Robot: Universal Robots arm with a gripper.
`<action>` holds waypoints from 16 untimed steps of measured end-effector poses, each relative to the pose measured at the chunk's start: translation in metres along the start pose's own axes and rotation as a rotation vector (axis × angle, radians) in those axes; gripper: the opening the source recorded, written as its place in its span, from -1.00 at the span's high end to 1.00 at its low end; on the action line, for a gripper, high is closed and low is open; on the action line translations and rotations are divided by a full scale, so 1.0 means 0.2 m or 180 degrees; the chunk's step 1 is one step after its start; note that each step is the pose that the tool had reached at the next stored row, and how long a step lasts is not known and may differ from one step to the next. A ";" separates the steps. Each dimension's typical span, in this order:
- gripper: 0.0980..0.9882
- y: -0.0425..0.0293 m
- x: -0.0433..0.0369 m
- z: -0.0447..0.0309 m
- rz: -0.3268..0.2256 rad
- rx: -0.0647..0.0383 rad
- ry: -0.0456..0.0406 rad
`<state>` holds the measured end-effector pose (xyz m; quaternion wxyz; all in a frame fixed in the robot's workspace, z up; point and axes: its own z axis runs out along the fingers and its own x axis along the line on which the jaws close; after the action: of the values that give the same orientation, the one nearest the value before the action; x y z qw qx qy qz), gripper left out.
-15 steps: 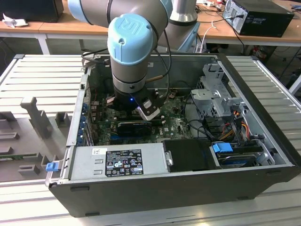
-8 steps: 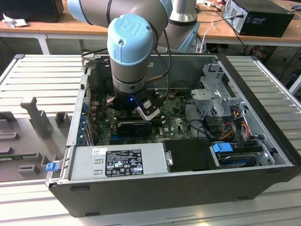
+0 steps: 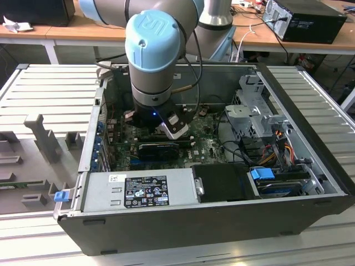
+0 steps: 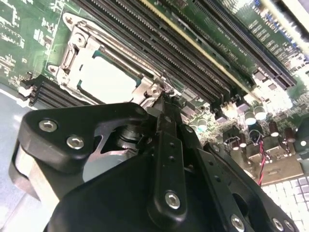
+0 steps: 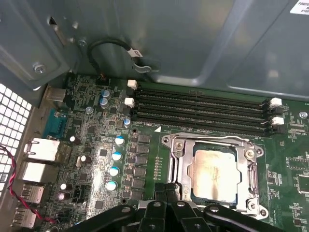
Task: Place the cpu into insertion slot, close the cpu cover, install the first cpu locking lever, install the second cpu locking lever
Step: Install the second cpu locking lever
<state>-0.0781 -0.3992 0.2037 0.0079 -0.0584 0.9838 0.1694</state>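
Cpu (image 5: 214,172) in insertion slot (image 5: 195,195), cpu cover (image 5: 179,166) down.
Claw (image 5: 166,188) fingers together, empty, tips at cover's edge.

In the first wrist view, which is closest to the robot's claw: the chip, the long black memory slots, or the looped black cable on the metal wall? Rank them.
Measured from the gripper:
1. The cpu, just beside the fingertips, under the cpu cover.
2. The memory slots, beyond the socket.
3. The looped black cable, farthest, on the case wall.

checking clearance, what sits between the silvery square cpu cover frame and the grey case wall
In the first wrist view, four long black memory slots lie between the cpu cover and the grey case wall.
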 end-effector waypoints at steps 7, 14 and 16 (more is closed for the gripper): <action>0.98 -0.021 0.011 0.042 0.0000 0.0001 0.0000; 0.98 0.016 0.008 -0.061 0.0000 0.0000 -0.0001; 0.98 0.022 0.007 -0.077 0.0000 0.0000 0.0000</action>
<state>-0.0800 -0.4004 0.2197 0.0080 -0.0583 0.9838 0.1694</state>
